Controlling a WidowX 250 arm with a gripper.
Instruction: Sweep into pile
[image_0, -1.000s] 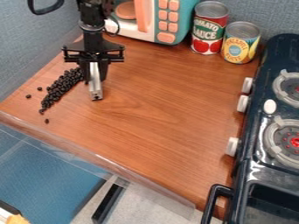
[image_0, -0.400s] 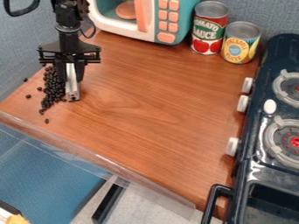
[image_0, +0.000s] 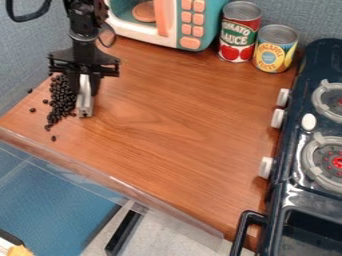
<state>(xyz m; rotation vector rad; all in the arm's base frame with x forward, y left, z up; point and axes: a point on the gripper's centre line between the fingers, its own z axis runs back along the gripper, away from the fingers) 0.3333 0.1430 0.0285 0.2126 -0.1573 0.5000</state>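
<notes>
End effector (image_0: 85, 91) slightly nearer two cans (image_0: 239, 35), clamped on one silver bar (image_0: 85, 104) beside one pile (image_0: 61, 95) (black beans (image_0: 53, 116), past counting).

Red can (image_0: 235, 38): "TOMATO SAUCE"; yellow can (image_0: 272, 54): "PINEAPPLE".

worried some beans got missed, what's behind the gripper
Black beans reach the gripper on the picture's left; brown counter shows on the other side. Whether more beans lie directly behind the gripper and its metal bar can't be seen, since both cover that spot.
</notes>
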